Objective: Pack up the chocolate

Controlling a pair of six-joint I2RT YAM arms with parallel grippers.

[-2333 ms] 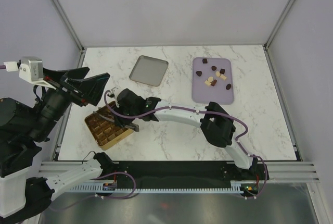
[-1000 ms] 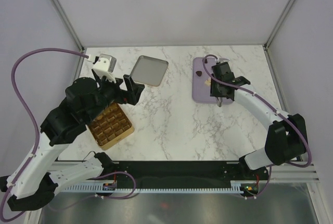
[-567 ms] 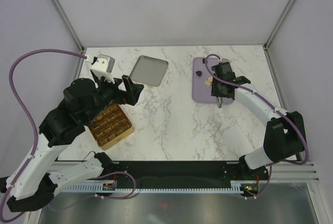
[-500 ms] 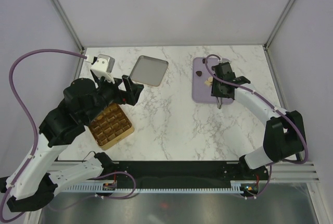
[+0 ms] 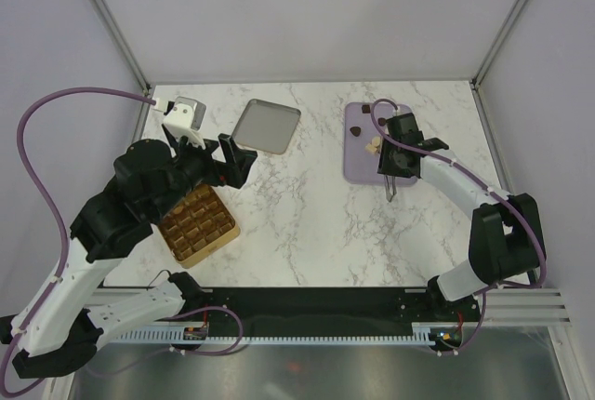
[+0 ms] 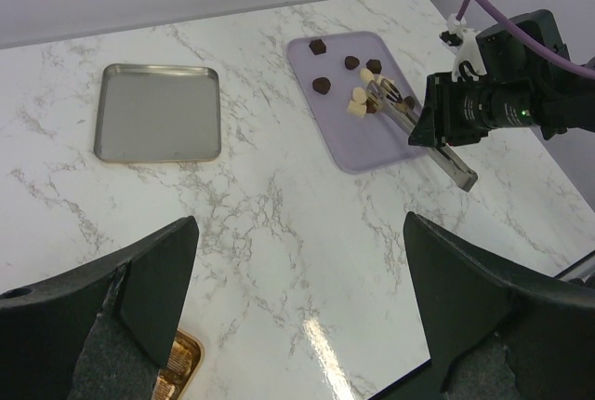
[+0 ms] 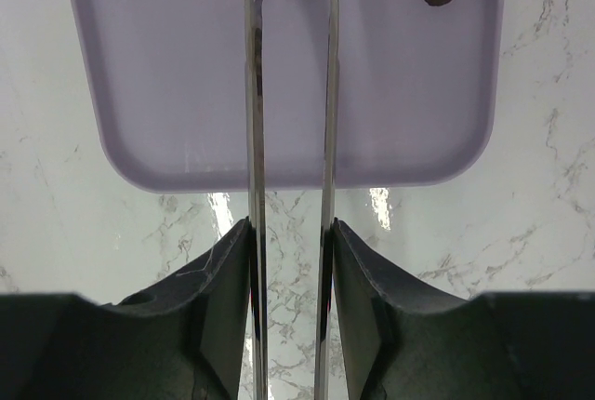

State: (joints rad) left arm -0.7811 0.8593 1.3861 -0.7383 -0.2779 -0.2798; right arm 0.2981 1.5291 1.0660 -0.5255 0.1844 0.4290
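1. Against the earliest picture, the right arm has swung away from the gold box [image 5: 200, 225] at the near left and now reaches over the lilac tray [image 5: 361, 169] at the far right. The left arm, then higher and farther left, now stands over the box. In the last half second the right arm has eased slightly nearer.
2. Nearest, the gold box lies askew on the white marble worktop [image 5: 307, 223], partly under the left arm. Its brown grid shows, but what the cells hold is too small to tell.
3. Just beyond the box, the left fingers [image 6: 153, 284] are spread wide above the worktop and hold nothing.
4. The right fingers [image 7: 253, 65], two long thin blades, hang low over the lilac tray a narrow gap apart and point toward its far half.
5. The chocolate [image 6: 323, 85] lies scattered on the far half of the lilac tray, as dark pieces and a few cream ones.
   - One brown piece sits between the blade tips, at the top edge of the right wrist view, with a cream piece just outside the left blade.
   - Whether the blades pinch the brown piece cannot be told.
   - Another dark piece lies apart to the right.
6. Farthest back, left of centre, a flat silver tray [image 5: 267, 126] rests on the worktop, well apart from the lilac tray.
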